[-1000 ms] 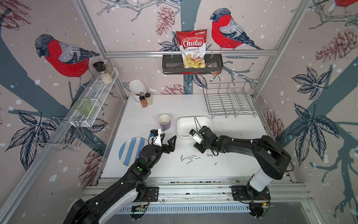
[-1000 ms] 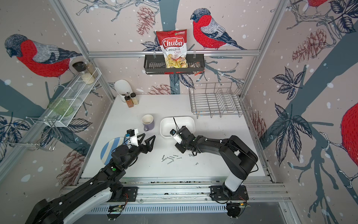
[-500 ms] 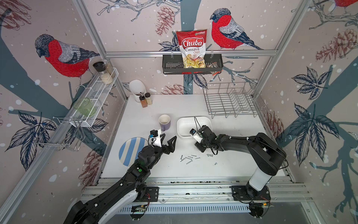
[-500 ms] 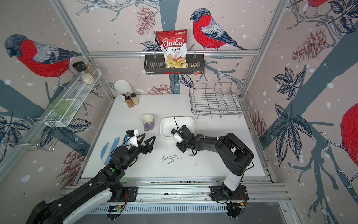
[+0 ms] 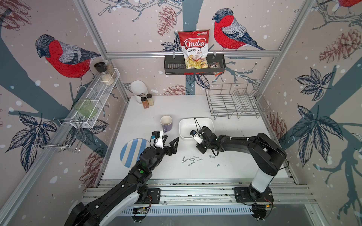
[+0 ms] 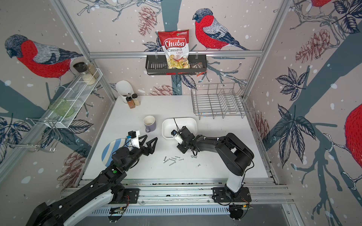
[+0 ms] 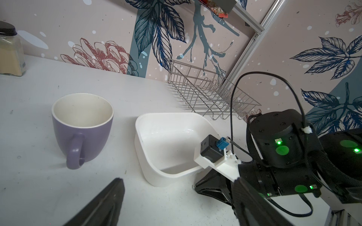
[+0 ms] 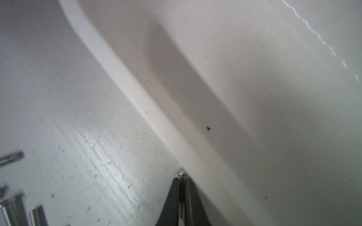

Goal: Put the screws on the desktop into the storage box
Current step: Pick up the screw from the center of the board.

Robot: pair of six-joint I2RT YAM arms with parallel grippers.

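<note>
The right pincer (image 8: 182, 184) is clamped on one screw (image 8: 181, 172), head poking past its tips, just short of the storage box (image 8: 117, 72) rim, apparently bound for a drop inside. Near it, the other screws (image 5: 191, 159) litter the surface (image 5: 176, 109). The left pincer (image 5: 172, 137) hangs wide and empty.

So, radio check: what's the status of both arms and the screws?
Right jaws shut on one screw, at the storage box rim. Left jaws open, hovering near the mug. Other screws loose on the desktop. Nothing blocking the box.
</note>
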